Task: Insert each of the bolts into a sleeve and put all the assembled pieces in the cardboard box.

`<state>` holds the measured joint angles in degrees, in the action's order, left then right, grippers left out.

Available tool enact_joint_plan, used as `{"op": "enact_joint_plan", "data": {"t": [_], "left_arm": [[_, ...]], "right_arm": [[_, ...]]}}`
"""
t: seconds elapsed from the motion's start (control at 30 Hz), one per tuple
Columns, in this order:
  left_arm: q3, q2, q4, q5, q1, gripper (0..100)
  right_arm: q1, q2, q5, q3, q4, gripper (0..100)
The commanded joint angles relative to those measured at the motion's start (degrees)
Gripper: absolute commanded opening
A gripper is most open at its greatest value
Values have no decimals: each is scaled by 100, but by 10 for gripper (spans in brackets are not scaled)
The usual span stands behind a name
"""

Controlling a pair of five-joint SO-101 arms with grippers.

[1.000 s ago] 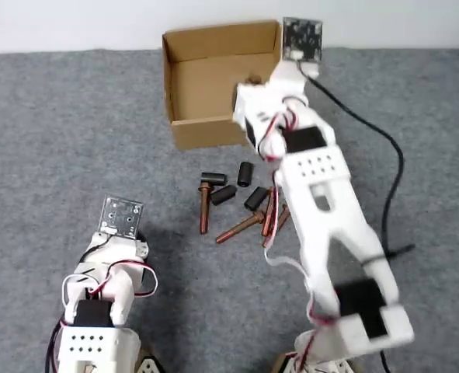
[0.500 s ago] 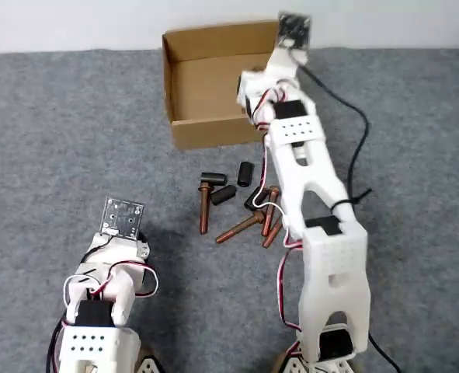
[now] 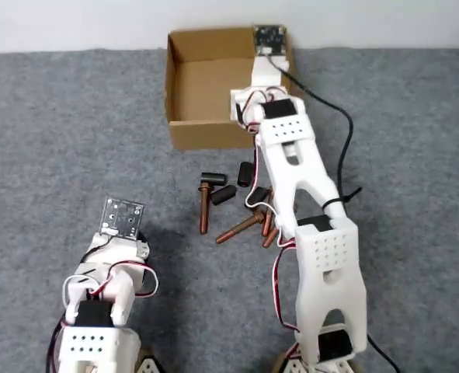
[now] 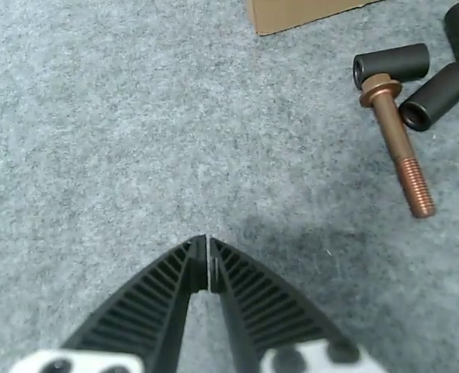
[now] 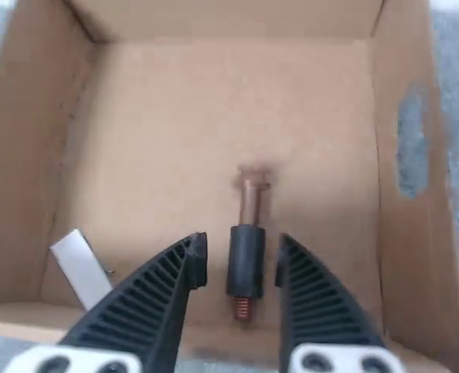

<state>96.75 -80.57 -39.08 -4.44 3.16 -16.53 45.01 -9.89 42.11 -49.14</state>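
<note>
Currently right gripper [image 5: 242, 242] parted, empty, straddling copper bolt in black sleeve [image 5: 246, 252] inside brown cardboard box [image 5: 27, 155]. Risk: withdrawal snags piece, drags it out. Left gripper [image 4: 207, 260] closed, empty.

Spread claw [image 5: 241, 242] flanks sleeved bolt [image 5: 246, 263] in box [image 5: 35, 155].

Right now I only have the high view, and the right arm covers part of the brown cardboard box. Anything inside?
Observer: Yes, one copper bolt in a black cylindrical sleeve is inside the brown cardboard box.
Operator: Gripped?
Observer: No. The right pincer is open, with a gap on each side of the sleeve.
Operator: Left pincer?
Observer: The left pincer is shut on nothing, above the grey carpet.
</note>
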Motion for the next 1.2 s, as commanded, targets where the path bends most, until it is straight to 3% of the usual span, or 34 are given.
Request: {"op": "enact_joint_plan", "data": {"t": [0.0,0.17,0.33,0.47,0.63,0.8,1.17], "left_arm": [[-40,-53,167,-79,26,12],[-66,-53,167,-62,70,12],[-127,-53,220,-53,422,12],[-136,-53,220,-53,431,12],[-127,-53,220,-53,431,12],[-119,-53,220,-53,431,12],[-110,-53,220,-53,431,12]], "right_arm": [[-84,-400,88,695,-673,50],[-198,-699,123,1187,-2176,23],[-444,-804,1125,1222,-3503,23],[-620,-752,914,1222,-4075,23],[-646,-523,484,1196,-4242,46],[-558,-145,-88,1204,-4242,203],[-585,760,-114,1231,-3873,209]]}}
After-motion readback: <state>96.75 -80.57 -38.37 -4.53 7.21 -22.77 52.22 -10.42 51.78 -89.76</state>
